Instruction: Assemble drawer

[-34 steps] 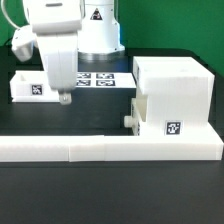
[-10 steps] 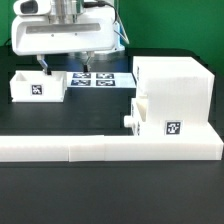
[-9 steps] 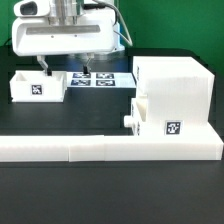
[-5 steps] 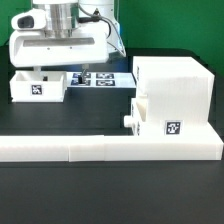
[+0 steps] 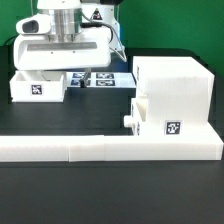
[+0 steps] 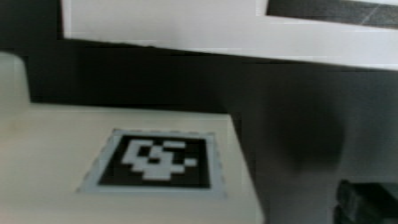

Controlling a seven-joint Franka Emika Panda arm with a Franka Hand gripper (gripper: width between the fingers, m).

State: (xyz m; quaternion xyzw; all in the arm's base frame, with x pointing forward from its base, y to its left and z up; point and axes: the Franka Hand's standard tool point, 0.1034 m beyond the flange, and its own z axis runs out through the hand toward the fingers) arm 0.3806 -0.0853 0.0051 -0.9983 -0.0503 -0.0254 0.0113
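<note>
The white drawer housing [image 5: 176, 88] stands at the exterior view's right. A tray is partly pushed into its lower slot, showing a round knob [image 5: 129, 120] and a tag [image 5: 171, 128]. A second, loose tray [image 5: 36, 89] with a tag lies at the left. My gripper [image 5: 60, 73] hangs low over this tray's back right part, its jaws spread wide and empty. A dark finger shows below the hand, in front of the marker board. The wrist view is blurred: a tagged white face [image 6: 164, 160] very close and one dark finger [image 6: 370, 202] at the edge.
The marker board [image 5: 100, 78] lies flat behind, between the loose tray and the housing. The long low white border wall [image 5: 110, 149] runs along the front and touches the housing's base. Black table surface lies between the tray and the housing.
The hand has moved towards the exterior view's back and down, to the loose tray. The trays and the housing have not moved.
</note>
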